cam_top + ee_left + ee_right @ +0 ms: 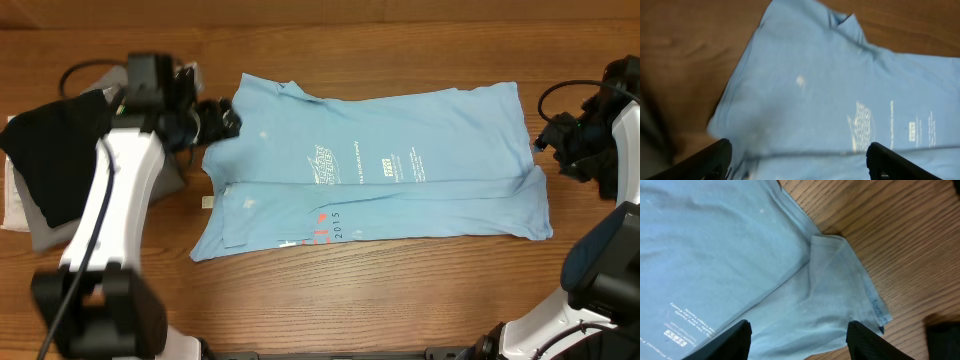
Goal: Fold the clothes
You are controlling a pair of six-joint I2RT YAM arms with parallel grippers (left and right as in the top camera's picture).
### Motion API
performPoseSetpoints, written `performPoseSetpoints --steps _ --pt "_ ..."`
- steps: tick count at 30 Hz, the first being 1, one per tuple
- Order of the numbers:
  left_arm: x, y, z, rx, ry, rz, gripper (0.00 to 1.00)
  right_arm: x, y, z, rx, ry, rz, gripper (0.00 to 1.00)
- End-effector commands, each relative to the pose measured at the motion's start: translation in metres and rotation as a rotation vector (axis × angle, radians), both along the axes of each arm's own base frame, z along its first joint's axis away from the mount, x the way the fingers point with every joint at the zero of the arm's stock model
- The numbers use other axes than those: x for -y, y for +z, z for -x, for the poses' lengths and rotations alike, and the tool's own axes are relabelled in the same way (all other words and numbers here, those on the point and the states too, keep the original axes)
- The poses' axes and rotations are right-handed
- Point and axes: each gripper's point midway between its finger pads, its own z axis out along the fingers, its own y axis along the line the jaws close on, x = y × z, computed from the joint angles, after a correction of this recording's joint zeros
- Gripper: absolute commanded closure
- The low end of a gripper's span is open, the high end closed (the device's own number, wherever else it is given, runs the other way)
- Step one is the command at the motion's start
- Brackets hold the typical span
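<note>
**Table and garment.** The wooden table [400, 300] is carrying the sky-blue T-shirt [380, 170], which is lying flat across its middle, collar end toward the left arm and hem end toward the right arm. A long crease is running the length of the shirt below the white lettering [330, 168]. The near band appears to be lying doubled over the body, though which layer is on top cannot be told.

**Side pile.** A black garment [55, 150] is resting on a grey garment [40, 235] well to the left, apart from the shirt. These are awaiting their turn.

**Grippers.** The left gripper [215, 122] is hovering at the shirt's collar-end edge. In the left wrist view its jaws are standing wide apart with only flat cloth below them, holding nothing. The right gripper [560, 140] is sitting just beside the hem end. In the right wrist view its jaws are likewise spread and empty, above the doubled hem corner [840, 270].

**Step in hand.** In my judgement the lengthwise fold is partly done and both arms are positioning for a fresh grasp.

**Next move.** It is calling for each gripper to descend and pinch every layer at its edge, then to carry the cloth over evenly. A grasp catching only the top layer would be likely to drag the doubled corner open.
</note>
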Motion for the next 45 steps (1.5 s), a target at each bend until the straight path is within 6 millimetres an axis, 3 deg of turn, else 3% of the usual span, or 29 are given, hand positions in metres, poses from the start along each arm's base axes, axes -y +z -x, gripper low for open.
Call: performPoseSetpoints --steps 1,6,10,16,24,30,37,40,45 --pt "0.004 -0.013 -0.045 -0.007 0.004 0.032 0.14 -0.003 0.009 -0.005 0.04 0.025 -0.015 0.35" --pt "0.005 -0.042 -0.101 0.011 0.001 0.047 0.19 -0.003 0.009 -0.005 0.04 0.025 -0.015 0.35" --pt "0.018 -0.072 -0.144 0.08 -0.006 0.143 0.24 -0.003 0.009 -0.004 0.037 0.024 -0.016 0.36" --pt "0.017 -0.101 -0.17 0.147 0.002 0.148 0.25 -0.004 0.009 -0.003 0.033 0.024 -0.018 0.36" --pt "0.017 -0.13 -0.188 0.19 0.023 0.136 0.28 -0.003 0.009 -0.004 0.035 0.024 -0.017 0.36" --pt "0.028 -0.148 -0.187 0.173 0.005 0.136 0.37 -0.003 0.009 -0.004 0.037 0.024 -0.016 0.36" --pt "0.033 -0.146 -0.19 0.192 -0.006 0.137 0.64 -0.003 0.009 -0.004 0.037 0.024 -0.016 0.36" --pt "0.035 -0.146 -0.189 0.187 -0.014 0.149 0.94 -0.003 0.009 -0.005 0.038 0.024 -0.015 0.39" --pt "0.038 -0.138 -0.184 0.16 -0.006 0.195 0.96 -0.003 0.009 -0.008 0.049 0.045 -0.009 0.44"
